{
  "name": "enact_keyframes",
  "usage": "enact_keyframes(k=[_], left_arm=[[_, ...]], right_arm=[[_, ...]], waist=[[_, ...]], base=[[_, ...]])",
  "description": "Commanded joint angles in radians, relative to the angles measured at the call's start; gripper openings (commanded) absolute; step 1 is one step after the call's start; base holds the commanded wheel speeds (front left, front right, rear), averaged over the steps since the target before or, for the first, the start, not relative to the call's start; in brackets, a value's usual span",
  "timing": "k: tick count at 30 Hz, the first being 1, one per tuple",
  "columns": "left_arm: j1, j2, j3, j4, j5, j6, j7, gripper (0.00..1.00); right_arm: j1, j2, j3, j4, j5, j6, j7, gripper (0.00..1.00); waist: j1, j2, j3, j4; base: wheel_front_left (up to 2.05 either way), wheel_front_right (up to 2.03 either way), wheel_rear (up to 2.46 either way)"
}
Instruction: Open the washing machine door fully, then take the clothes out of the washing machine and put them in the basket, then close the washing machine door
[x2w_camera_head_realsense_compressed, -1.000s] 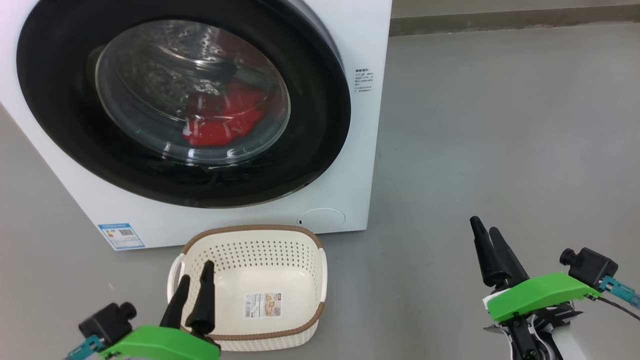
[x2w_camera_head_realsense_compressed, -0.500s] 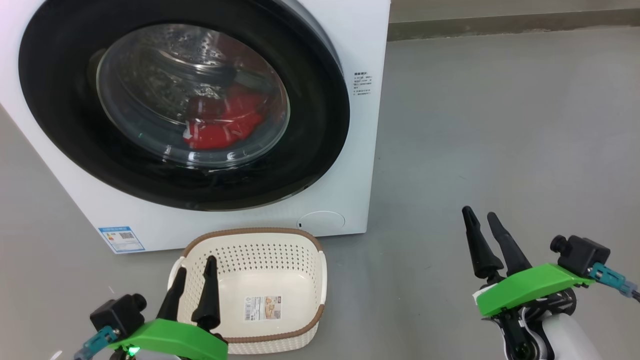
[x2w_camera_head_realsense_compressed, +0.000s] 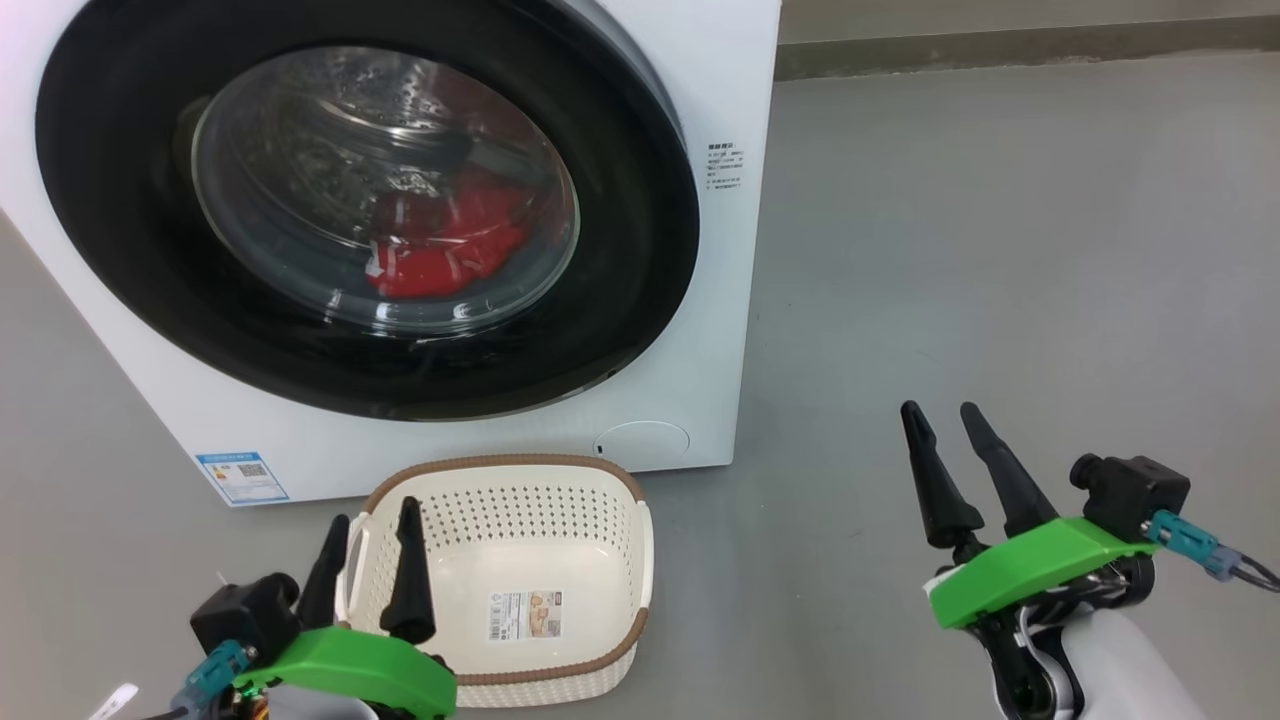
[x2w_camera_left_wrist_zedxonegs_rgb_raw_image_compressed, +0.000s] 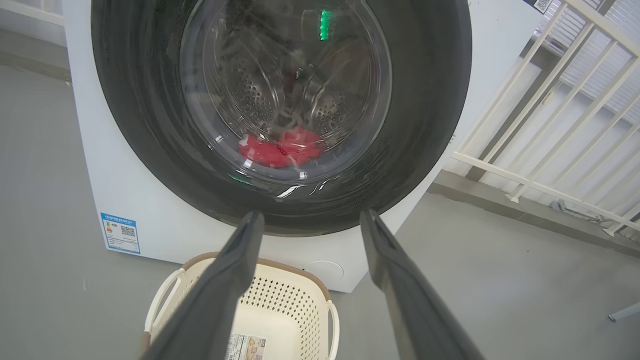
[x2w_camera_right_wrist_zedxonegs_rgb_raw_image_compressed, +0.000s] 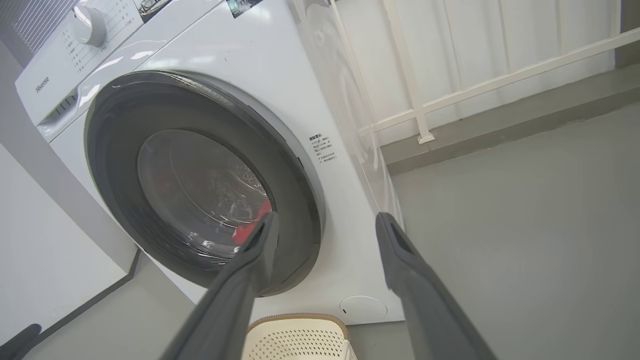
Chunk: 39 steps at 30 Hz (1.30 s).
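The white washing machine (x2w_camera_head_realsense_compressed: 700, 80) stands ahead with its door (x2w_camera_head_realsense_compressed: 120, 250) lying against the front, black rim around a clear glass bowl. Through the glass the red clothes (x2w_camera_head_realsense_compressed: 440, 250) rest low in the steel drum. The cream basket (x2w_camera_head_realsense_compressed: 500, 463) sits empty on the floor just below the door. My left gripper (x2w_camera_head_realsense_compressed: 373, 512) hovers open over the basket's left end. My right gripper (x2w_camera_head_realsense_compressed: 940, 410) is open above bare floor, right of the machine. The left wrist view shows the left gripper (x2w_camera_left_wrist_zedxonegs_rgb_raw_image_compressed: 311, 215), door (x2w_camera_left_wrist_zedxonegs_rgb_raw_image_compressed: 140, 125), clothes (x2w_camera_left_wrist_zedxonegs_rgb_raw_image_compressed: 282, 150) and basket (x2w_camera_left_wrist_zedxonegs_rgb_raw_image_compressed: 290, 300). The right wrist view shows the right gripper (x2w_camera_right_wrist_zedxonegs_rgb_raw_image_compressed: 326, 216), door (x2w_camera_right_wrist_zedxonegs_rgb_raw_image_compressed: 115, 165) and basket (x2w_camera_right_wrist_zedxonegs_rgb_raw_image_compressed: 300, 320).
Grey floor (x2w_camera_head_realsense_compressed: 1000, 250) stretches open to the machine's right. A white railing (x2w_camera_left_wrist_zedxonegs_rgb_raw_image_compressed: 525, 125) stands behind and right of the machine, also the railing (x2w_camera_right_wrist_zedxonegs_rgb_raw_image_compressed: 425, 100) in the right wrist view. A blue sticker (x2w_camera_head_realsense_compressed: 242, 476) and a round cover (x2w_camera_head_realsense_compressed: 643, 440) mark the machine's lower front.
My right gripper has drifted left and farther forward toward the machine. My left gripper has shifted slightly left over the basket. Both stay open; door, clothes and basket are unmoved.
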Motion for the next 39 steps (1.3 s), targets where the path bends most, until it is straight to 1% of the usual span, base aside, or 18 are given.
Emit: enact_keyframes(k=[1,5,15,26,39], left_arm=[[-0.057,0.018,0.027,-0.027,0.035,0.01,-0.016,1.0],[-0.065,0.019,0.036,-0.024,0.087,0.028,-0.027,1.0],[-0.079,0.021,0.048,-0.017,0.208,0.056,-0.057,1.0],[-0.094,0.023,0.059,0.0,0.303,0.08,-0.085,1.0],[-0.094,0.022,0.065,0.021,0.298,0.072,-0.085,1.0]], right_arm=[[-0.063,-0.008,0.024,-0.021,-0.028,0.0,-0.015,1.0],[-0.075,-0.009,0.029,-0.013,-0.077,0.0,-0.027,1.0],[-0.107,-0.011,0.046,0.018,-0.202,0.0,-0.056,1.0],[-0.136,-0.014,0.064,0.043,-0.309,0.0,-0.085,1.0],[-0.143,-0.014,0.056,0.056,-0.323,0.0,-0.085,1.0]], waist=[[-0.0001,0.0,0.0,-0.001],[-0.0001,0.0,-0.002,-0.002],[-0.0001,0.0,-0.001,-0.005],[-0.0001,0.0,0.0,-0.007],[-0.0001,0.0,0.0,-0.008]], base=[[0.0,0.0,0.0],[0.0,0.0,0.0],[0.0,0.0,0.0],[0.0,0.0,0.0],[0.0,0.0,0.0]])
